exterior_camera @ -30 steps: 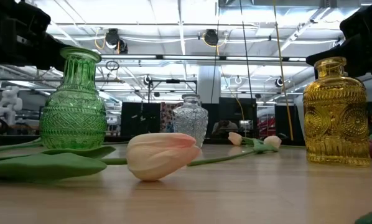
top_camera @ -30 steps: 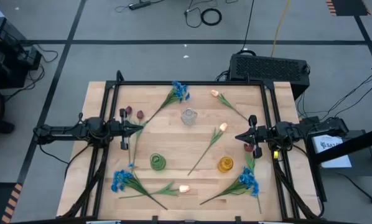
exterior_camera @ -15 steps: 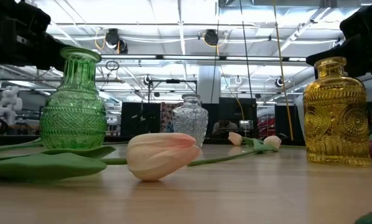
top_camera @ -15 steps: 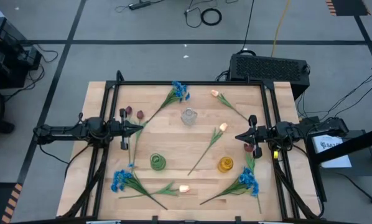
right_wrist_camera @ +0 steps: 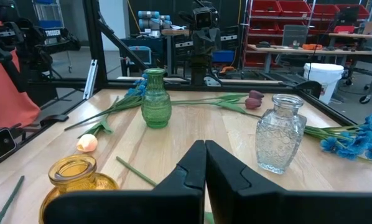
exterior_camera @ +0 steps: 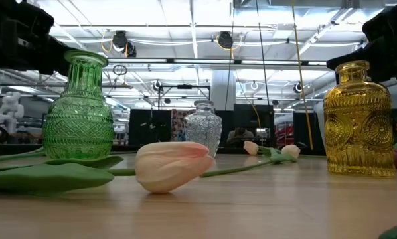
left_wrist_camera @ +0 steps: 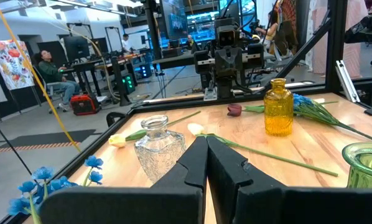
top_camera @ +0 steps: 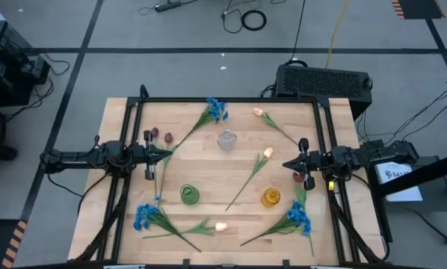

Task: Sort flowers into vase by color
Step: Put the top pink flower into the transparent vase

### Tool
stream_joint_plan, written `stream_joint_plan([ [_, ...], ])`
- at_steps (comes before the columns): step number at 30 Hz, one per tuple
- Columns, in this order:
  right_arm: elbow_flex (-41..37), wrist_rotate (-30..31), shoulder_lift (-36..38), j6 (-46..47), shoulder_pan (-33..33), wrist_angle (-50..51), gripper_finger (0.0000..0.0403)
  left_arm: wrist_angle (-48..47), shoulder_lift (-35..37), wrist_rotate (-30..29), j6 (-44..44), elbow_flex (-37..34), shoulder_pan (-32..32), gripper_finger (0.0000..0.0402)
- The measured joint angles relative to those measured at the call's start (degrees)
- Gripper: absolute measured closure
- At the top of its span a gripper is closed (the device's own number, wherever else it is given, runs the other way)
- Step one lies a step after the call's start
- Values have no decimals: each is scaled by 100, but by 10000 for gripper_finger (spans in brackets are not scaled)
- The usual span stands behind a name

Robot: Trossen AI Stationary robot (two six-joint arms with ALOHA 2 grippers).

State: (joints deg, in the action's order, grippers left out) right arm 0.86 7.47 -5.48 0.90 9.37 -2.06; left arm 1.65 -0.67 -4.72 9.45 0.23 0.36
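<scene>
Three vases stand upright on the wooden table: a clear one (top_camera: 226,140) at the far middle, a green one (top_camera: 190,194) and a yellow one (top_camera: 271,197) nearer. Flowers lie flat around them: blue clusters (top_camera: 217,110), (top_camera: 145,217), (top_camera: 298,218); cream-peach tulips (top_camera: 258,113), (top_camera: 268,152), (top_camera: 222,226); dark red tulips (top_camera: 161,136) by the left arm and one (top_camera: 298,177) under the right arm. My left gripper (top_camera: 167,155) is shut and level at the table's left side. My right gripper (top_camera: 285,164) is shut and level at the right side. Both point toward the middle and hold nothing.
A black metal frame (top_camera: 223,100) runs around the table's edges. A black box (top_camera: 324,81) sits beyond the far right corner. The long green stems (top_camera: 246,179) cross the middle of the table between the vases. A seated person (left_wrist_camera: 49,68) shows in the room behind.
</scene>
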Motion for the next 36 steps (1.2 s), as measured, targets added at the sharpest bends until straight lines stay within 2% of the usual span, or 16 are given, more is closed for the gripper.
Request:
stream_joint_plan([
  [4,-2,29,0,-44,-2,-14,403,-1,-2,-1,-1,1,0,391],
  [7,-1,-15,-2,437,0,-11,403,-1,-1,1,0,0,0,391],
  [9,4,4,-23,407,-17,-179,403,-1,-1,-1,1,1,0,391],
  [13,540,20,-223,402,-24,-343,403,-2,-2,-1,-1,0,0,391],
  [16,1487,304,-693,617,-26,490,403,0,-2,-1,0,1,0,391],
  [19,2720,534,-1515,641,-28,1500,403,0,-2,1,-1,0,0,391],
  [29,7723,766,-4262,664,-28,4212,403,0,-2,1,0,1,0,391],
  [32,8679,781,-4763,471,-28,4532,403,-2,-2,1,1,0,0,391],
  [36,9301,1200,-5111,398,-26,4477,403,0,-1,1,-1,0,0,391],
])
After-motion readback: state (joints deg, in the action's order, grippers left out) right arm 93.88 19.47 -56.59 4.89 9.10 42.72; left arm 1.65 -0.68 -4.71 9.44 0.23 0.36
